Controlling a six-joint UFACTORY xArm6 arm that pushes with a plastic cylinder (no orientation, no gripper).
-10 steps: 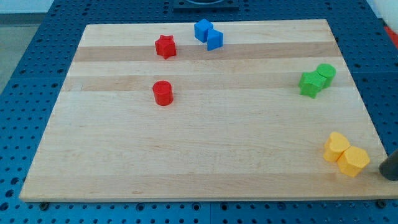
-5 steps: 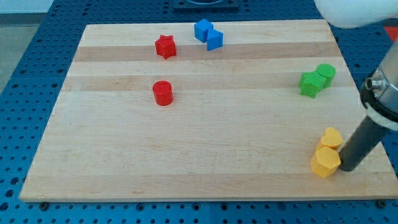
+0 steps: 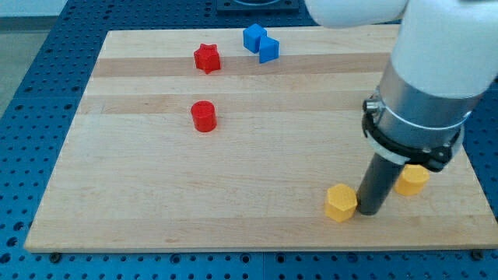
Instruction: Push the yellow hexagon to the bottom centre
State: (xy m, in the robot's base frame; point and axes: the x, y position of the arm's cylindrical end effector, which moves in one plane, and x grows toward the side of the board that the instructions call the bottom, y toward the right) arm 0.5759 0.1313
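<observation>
Yellow hexagon [image 3: 341,202] pushed leftward; my tip [image 3: 368,211] followed, touching.

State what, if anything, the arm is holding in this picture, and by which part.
Nothing is held. The arm ends in a dark rod; my tip only presses against the view's right side of the yellow hexagon block on the wooden board.

Readable text: none.
Blocks: plain colours, no letters or numbers.
Worktop [image 3: 156,194]: bare wood grain, no markings.
Arm housing [image 3: 436,70]: no legible brand or label.
</observation>
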